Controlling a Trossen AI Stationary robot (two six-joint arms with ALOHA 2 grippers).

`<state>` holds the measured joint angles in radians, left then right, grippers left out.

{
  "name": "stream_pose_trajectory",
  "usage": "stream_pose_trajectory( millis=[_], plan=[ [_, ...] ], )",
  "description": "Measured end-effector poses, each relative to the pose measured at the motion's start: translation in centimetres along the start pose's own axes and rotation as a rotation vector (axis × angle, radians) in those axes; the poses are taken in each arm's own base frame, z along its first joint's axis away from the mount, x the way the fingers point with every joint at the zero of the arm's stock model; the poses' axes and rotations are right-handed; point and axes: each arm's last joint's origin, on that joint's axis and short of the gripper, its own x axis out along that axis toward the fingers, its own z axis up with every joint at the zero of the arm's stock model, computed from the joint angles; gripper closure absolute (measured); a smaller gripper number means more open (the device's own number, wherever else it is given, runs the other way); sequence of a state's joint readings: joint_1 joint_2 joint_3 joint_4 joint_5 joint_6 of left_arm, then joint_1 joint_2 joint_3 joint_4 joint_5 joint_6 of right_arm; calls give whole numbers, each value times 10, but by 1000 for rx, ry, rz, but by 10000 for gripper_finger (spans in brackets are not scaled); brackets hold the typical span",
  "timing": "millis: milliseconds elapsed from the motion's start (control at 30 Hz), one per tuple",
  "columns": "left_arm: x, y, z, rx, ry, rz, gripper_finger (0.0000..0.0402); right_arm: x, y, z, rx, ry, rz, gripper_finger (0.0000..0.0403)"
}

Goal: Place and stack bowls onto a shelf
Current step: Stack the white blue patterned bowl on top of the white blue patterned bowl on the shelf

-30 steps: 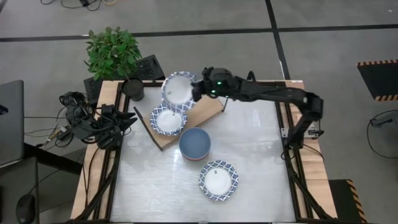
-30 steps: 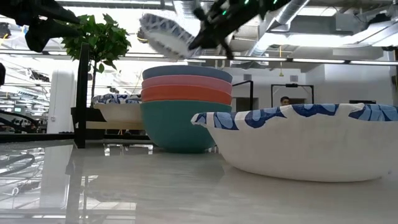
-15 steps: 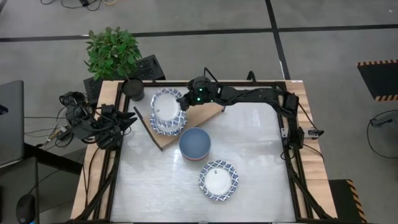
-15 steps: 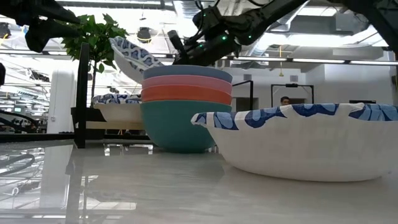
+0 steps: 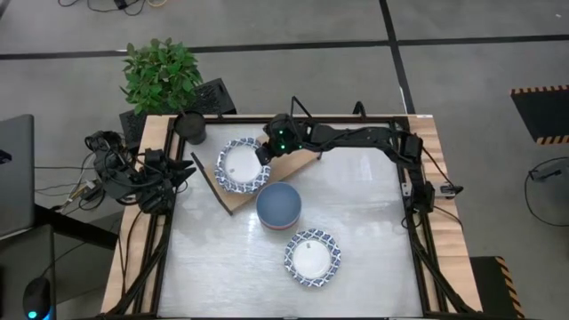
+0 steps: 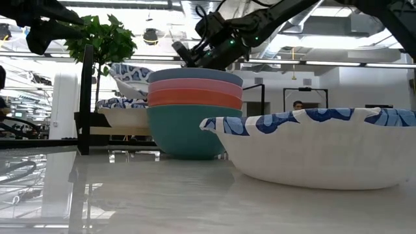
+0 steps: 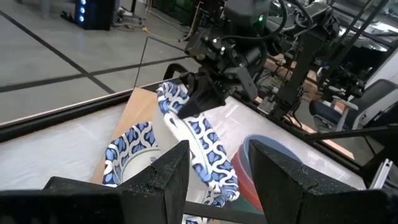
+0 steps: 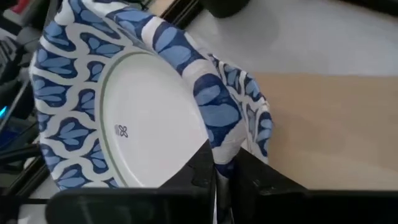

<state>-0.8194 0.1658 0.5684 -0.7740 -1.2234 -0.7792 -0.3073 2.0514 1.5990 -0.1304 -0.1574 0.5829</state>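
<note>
My right gripper [image 5: 264,153] is starting to open on a blue-patterned bowl [image 5: 240,164] and keeps it tilted over a second patterned bowl [image 7: 129,151] that rests on the left part of the wooden shelf [image 5: 298,162]. Whether the two bowls touch, I cannot tell. The low view shows the held bowl [image 6: 130,73] just above the lower bowl [image 6: 120,110]. A stack of deep bowls [image 5: 279,206], blue on top, stands on the table before the shelf. One more patterned bowl [image 5: 311,257] sits nearer the near edge. My left gripper [image 7: 217,180] waits open at the table's left edge. My right gripper has the held bowl by its rim [image 8: 225,142], on the side toward the table's right, one finger [image 8: 200,167] inside the bowl and the other [image 8: 252,174] outside. The fingers reach in from the right, slanting down. The bowl is tilted, its near side lower.
A plant [image 5: 161,75] in a black pot stands at the table's far left corner. The shelf lies slantwise across the far left part of the table. The table is bare toward its right edge.
My right gripper has carried the patterned bowl from over the shelf's far part toward the left and near side and down, until it hangs tilted right over the bowl on the shelf. It stayed shut on the rim on the way and is now starting to open.
</note>
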Motion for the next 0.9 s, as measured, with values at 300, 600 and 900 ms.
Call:
stream_pose_trajectory(
  millis=[300,600,900],
  plan=[
    [0,0,0,0,0,0,251,0,1,2,-64,-14,9,311],
    [0,0,0,-11,0,0,251,-1,1,8,-66,-59,28,188],
    [0,0,0,-32,5,-6,251,-22,9,44,-86,-120,31,158]
  ],
)
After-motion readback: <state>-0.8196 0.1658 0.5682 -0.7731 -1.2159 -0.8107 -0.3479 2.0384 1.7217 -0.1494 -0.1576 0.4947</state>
